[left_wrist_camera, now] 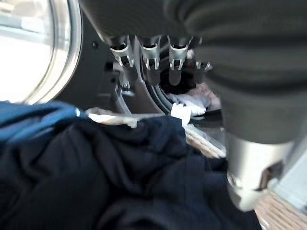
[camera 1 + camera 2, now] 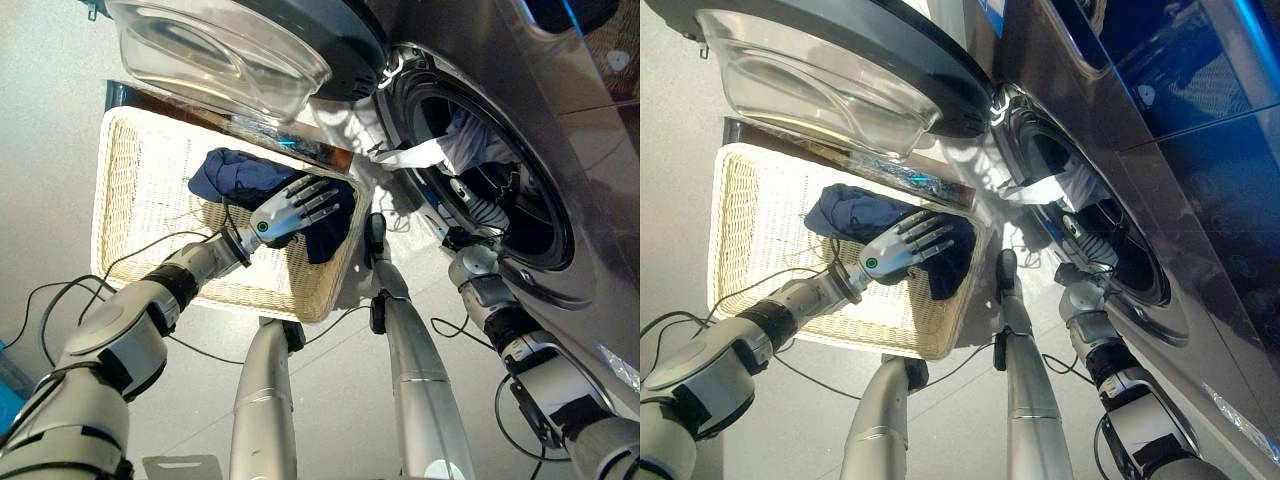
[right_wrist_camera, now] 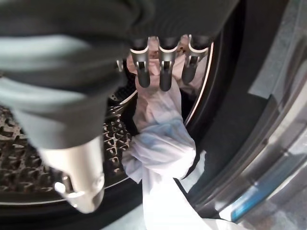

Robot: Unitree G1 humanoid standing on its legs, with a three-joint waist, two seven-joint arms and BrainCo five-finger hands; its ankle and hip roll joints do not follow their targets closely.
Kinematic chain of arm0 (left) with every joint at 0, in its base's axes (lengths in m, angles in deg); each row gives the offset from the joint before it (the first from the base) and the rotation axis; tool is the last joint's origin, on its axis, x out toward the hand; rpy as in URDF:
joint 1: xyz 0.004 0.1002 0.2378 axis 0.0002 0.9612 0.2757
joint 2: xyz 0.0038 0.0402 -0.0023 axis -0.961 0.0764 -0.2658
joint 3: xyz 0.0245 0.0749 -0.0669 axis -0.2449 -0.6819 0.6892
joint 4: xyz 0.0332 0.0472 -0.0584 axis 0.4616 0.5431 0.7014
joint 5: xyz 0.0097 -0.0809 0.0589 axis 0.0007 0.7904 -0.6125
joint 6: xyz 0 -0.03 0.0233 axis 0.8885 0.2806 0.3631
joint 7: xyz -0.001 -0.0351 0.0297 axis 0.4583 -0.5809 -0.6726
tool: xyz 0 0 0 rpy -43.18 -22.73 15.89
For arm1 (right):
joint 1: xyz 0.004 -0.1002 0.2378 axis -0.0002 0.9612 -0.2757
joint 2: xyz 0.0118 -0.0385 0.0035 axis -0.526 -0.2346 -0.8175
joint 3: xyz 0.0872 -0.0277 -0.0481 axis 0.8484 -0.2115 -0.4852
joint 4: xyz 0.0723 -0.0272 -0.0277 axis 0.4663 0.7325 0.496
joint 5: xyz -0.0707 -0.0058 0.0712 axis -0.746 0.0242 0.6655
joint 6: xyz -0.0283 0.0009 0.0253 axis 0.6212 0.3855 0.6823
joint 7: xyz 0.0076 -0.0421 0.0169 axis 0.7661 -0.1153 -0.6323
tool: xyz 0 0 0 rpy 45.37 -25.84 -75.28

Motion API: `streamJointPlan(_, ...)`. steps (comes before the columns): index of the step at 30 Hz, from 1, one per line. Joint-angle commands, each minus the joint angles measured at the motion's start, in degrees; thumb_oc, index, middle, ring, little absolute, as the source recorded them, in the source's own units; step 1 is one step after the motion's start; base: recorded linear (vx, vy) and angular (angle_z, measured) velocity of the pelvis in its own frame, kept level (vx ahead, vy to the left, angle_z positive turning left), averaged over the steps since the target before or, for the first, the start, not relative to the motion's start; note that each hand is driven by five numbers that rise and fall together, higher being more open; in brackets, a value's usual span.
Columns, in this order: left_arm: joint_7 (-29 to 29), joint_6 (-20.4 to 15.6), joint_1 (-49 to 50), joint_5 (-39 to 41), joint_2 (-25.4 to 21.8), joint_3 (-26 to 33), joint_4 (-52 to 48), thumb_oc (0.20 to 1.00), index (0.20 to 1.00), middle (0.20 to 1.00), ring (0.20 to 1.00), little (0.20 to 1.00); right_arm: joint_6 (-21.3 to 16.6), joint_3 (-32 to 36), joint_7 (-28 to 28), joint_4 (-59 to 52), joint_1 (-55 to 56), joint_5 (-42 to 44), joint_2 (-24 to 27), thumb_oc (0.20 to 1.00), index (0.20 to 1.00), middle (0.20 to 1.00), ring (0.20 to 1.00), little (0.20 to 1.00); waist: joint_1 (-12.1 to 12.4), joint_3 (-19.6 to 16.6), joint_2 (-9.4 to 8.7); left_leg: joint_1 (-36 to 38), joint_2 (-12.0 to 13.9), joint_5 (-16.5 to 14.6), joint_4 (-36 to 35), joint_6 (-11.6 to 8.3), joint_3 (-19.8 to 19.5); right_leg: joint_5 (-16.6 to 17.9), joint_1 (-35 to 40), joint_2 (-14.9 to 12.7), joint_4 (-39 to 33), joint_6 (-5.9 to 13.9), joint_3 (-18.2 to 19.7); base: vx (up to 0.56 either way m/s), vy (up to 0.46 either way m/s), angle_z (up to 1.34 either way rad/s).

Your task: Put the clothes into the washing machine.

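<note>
A dark navy garment (image 2: 235, 175) lies in the wicker basket (image 2: 140, 200) on the floor, beside the washing machine (image 2: 590, 200). My left hand (image 2: 295, 210) moves above the garment's near end with straight fingers (image 1: 152, 72), open and gripping nothing. My right arm reaches into the drum opening (image 2: 500, 190). There my right hand (image 3: 164, 72) holds its fingers straight just over a white garment (image 3: 160, 148), with nothing curled round the cloth. That white garment (image 2: 440, 150) lies bunched in the drum's mouth, one strip trailing out over the door seal.
The machine's round glass door (image 2: 230, 50) hangs open above the basket's far edge. The perforated drum wall (image 3: 29, 158) is close beside my right hand. Pale floor surrounds the basket.
</note>
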Motion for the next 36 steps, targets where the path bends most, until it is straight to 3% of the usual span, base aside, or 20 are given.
streamJointPlan(1, 0.5, -1.0, 1.1, 1.5, -1.4, 0.8, -4.1, 1.000, 1.000, 1.000, 1.000, 1.000, -2.0, 1.5, -0.5, -1.6, 0.1, 2.3, 3.5, 1.000, 1.000, 1.000, 1.000, 1.000, 0.6, 0.5, 2.26, 0.2, -1.3, -0.7, 0.6, -4.97, 2.9, -5.4, 1.1, 1.6, 7.3, 7.00, -2.3, 0.00, 0.000, 0.00)
streamJointPlan(15, 17.1, 0.2, 0.4, 8.4, -1.2, -1.4, -4.4, 1.000, 1.000, 1.000, 1.000, 1.000, -2.8, 1.8, -1.4, 0.4, -1.5, 4.0, 3.4, 1.000, 1.000, 1.000, 1.000, 1.000, 0.6, 0.5, 1.90, -1.1, -1.3, -0.1, 0.1, -4.91, 2.6, -4.4, 0.2, 1.8, 6.2, 7.14, -2.2, 0.00, 0.000, 0.00)
streamJointPlan(25, 19.8, 3.6, -1.6, 9.9, 0.6, -1.0, -1.7, 1.000, 1.000, 1.000, 1.000, 1.000, -3.0, 1.2, -0.7, 0.7, -3.4, 3.9, 2.4, 1.000, 1.000, 1.000, 1.000, 1.000, 0.5, 0.5, 1.32, -1.9, -1.2, 0.3, -0.4, -5.01, 2.5, -3.7, -0.5, 2.1, 5.3, 7.16, -1.8, 0.00, 0.000, 0.00)
streamJointPlan(28, 24.2, 6.9, -2.5, 11.9, 2.0, -0.6, 0.3, 1.000, 1.000, 1.000, 1.000, 1.000, -3.4, 1.0, -0.5, 0.1, -3.8, 4.2, 1.8, 1.000, 1.000, 1.000, 1.000, 1.000, 0.3, 0.5, 0.80, -2.4, -1.0, 0.4, -0.4, -5.15, 2.4, -3.4, -1.0, 2.0, 5.3, 7.31, -1.8, 0.00, 0.000, 0.00)
streamJointPlan(29, 24.3, 7.1, -2.5, 11.9, 2.1, -0.5, 0.4, 1.000, 1.000, 1.000, 1.000, 1.000, -3.4, 1.0, -0.5, 0.0, -3.8, 4.2, 1.8, 1.000, 1.000, 1.000, 1.000, 1.000, 0.3, 0.5, 0.78, -2.4, -1.0, 0.5, -0.4, -5.14, 2.4, -3.4, -1.0, 2.0, 5.3, 7.31, -1.8, 0.00, 0.000, 0.00)
streamJointPlan(30, 24.7, 10.3, -3.0, 12.6, 2.8, -0.1, 1.8, 1.000, 1.000, 1.000, 1.000, 1.000, -3.5, 0.9, -0.6, -0.1, -4.1, 4.7, 1.5, 1.000, 1.000, 1.000, 1.000, 1.000, 0.4, 0.5, 0.62, -2.6, -1.0, 0.6, -0.6, -5.06, 2.5, -3.2, -1.2, 2.0, 5.1, 7.34, -1.7, 0.00, 0.000, 0.00)
streamJointPlan(32, 24.7, 12.9, -3.2, 12.9, 3.8, 0.2, 3.7, 1.000, 1.000, 1.000, 1.000, 1.000, -3.9, 0.8, -0.8, 0.0, -4.3, 4.8, 1.3, 1.000, 1.000, 1.000, 1.000, 1.000, 0.3, 0.5, 0.39, -2.6, -0.9, 0.7, -0.8, -5.07, 2.5, -3.1, -1.3, 2.0, 5.1, 7.37, -1.7, 0.00, 0.000, 0.00)
streamJointPlan(34, 24.7, 13.8, -3.2, 12.8, 4.1, 0.3, 4.1, 1.000, 1.000, 1.000, 1.000, 1.000, -4.0, 0.8, -0.8, 0.1, -4.4, 4.8, 1.2, 1.000, 1.000, 1.000, 1.000, 1.000, 0.3, 0.5, 0.33, -2.6, -0.9, 0.7, -0.9, -5.09, 2.5, -3.1, -1.3, 2.0, 5.1, 7.38, -1.7, 0.00, 0.000, 0.00)
streamJointPlan(36, 23.3, 19.3, -3.7, 12.9, 5.7, 1.7, 7.2, 1.000, 1.000, 1.000, 1.000, 1.000, -4.3, 0.5, -0.5, 0.4, -5.2, 4.7, 0.7, 1.000, 1.000, 1.000, 1.000, 1.000, 0.4, 0.5, 0.01, -2.8, -0.9, 1.0, -1.4, -5.07, 2.5, -2.8, -1.4, 2.1, 4.6, 7.45, -1.6, 0.00, 0.000, 0.00)
